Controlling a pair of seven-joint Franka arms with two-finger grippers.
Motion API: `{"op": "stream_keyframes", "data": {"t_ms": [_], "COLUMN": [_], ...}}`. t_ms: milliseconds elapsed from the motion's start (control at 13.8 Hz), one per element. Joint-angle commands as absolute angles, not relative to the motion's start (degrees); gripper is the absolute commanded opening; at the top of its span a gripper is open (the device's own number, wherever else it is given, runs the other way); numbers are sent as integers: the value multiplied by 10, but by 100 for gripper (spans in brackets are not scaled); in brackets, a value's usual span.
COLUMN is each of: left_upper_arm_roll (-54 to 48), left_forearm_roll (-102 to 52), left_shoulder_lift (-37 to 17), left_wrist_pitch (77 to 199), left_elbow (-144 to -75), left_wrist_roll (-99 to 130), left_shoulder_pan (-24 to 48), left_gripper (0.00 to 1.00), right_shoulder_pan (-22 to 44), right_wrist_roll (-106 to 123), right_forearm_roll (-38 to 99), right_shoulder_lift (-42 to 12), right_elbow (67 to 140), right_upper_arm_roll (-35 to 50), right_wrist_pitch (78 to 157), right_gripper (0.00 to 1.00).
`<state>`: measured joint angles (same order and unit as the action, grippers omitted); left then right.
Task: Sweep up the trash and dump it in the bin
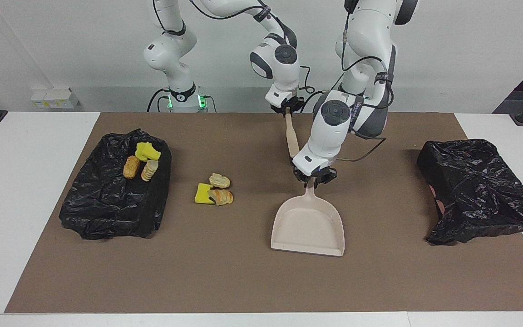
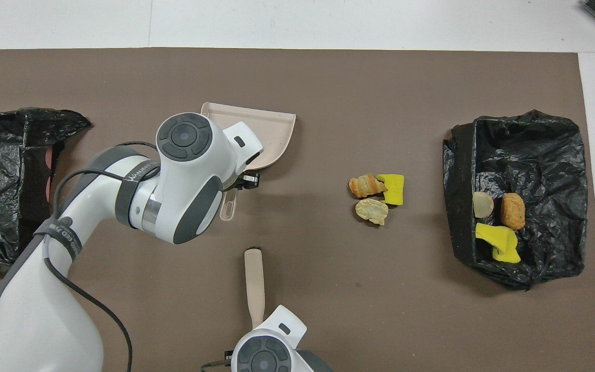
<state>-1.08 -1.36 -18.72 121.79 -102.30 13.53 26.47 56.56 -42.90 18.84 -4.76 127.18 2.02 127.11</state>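
Facing view: the left end effector (image 1: pixel 314 180) is closed on the handle of the beige dustpan (image 1: pixel 308 225), which lies mid-worktop with its open mouth away from the robots. The right end effector (image 1: pixel 288 108) is closed on the upper end of the brush handle (image 1: pixel 291 134), well apart from the left arm's wrist. Three loose trash pieces (image 1: pixel 214 190) lie together on the brown mat (image 1: pixel 243 281), between the dustpan and the black-lined bin (image 1: pixel 111 200) at the right arm's end; nothing stands between them. More trash (image 1: pixel 141 162) lies inside that bin. A second black bag (image 1: pixel 475 190) sits at the left arm's end.

Overhead view: the left arm covers much of the dustpan (image 2: pixel 271 132). The brush handle (image 2: pixel 254 284) lies nearer the robots than the dustpan, apart from it. The loose pieces (image 2: pixel 375 195) lie beside the bin (image 2: pixel 545 139).
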Motion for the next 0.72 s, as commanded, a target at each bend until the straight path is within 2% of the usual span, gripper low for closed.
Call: {"op": "stream_keyframes", "data": {"t_ms": [0,289,651], "left_upper_arm_roll": [-11,-5,-5], "left_forearm_roll": [-4,11,11], "left_shoulder_lift": [-182,-178,-173], "left_wrist_pitch": [1217,1223,1209], "left_elbow": [-1010,-1008,-1012], "left_wrist_roll": [38,-123,-364], "left_shoulder_pan": [230,188,162], "left_gripper": [0,0,0], "right_shoulder_pan": [546,477,292], "right_wrist_roll": [-424,-417,-288], "right_forearm_roll": [178,94,-35], "right_shoulder_lift": [-20,82,39], "right_elbow": [1252,1255,1259], "right_upper_arm_roll": [14,16,18], "right_wrist_pitch": [1197,1066,1097], "right_gripper": [0,0,0]}}
